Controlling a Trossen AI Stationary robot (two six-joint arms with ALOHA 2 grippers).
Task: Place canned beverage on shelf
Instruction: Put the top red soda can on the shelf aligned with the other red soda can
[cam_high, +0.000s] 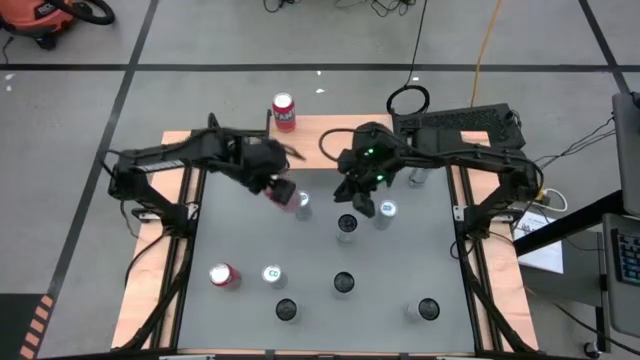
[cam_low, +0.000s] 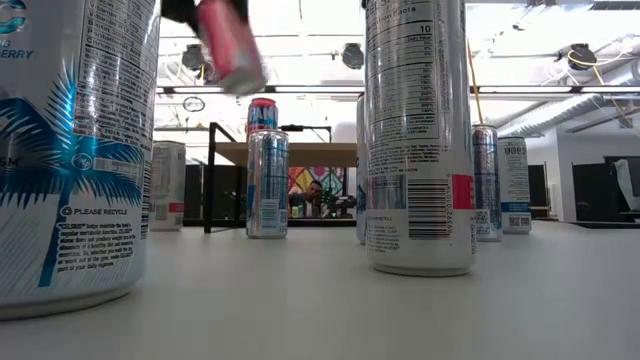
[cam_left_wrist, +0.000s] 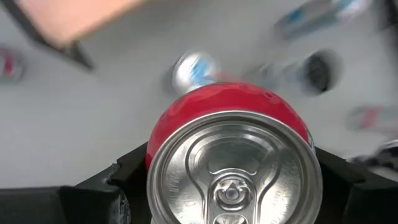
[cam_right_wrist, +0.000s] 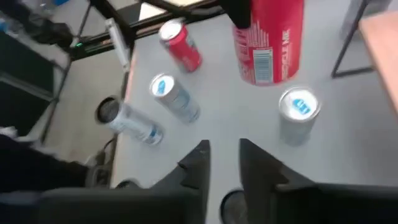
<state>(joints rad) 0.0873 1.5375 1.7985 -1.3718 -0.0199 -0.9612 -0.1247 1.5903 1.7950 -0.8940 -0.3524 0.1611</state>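
Your left gripper (cam_high: 280, 190) carries a red can (cam_high: 283, 195) clear of the table (cam_high: 240, 240), fingers clamped on its sides, the can tilted as the low view shows it hanging high above the standing cans. The shelf (cam_high: 315, 128) waits at the far edge of the table, its wooden top already bearing one red can (cam_high: 284, 112) near its left end.

Your main risk is that shelved can: come in too close to it and you knock it off the back edge, where only floor waits. Aim for the bare wood to its right. The tilt is the second worry; set the can down canted and it may topple or roll off the narrow top, so level it before letting go.

A silver can (cam_high: 303, 206) stands just beside and below the carried one, so any dip on the way clips it. Lift first, then travel.

Your right gripper (cam_high: 362, 205) hovers near the table's middle over two more cans (cam_high: 347, 226), its fingers slightly parted and holding nothing as its wrist view shows. That arm sits close to your path toward the shelf's right half; keep the left arm on the left half, or the two crowd each other.

Open room lies between the shelf and the nearest silver cans.
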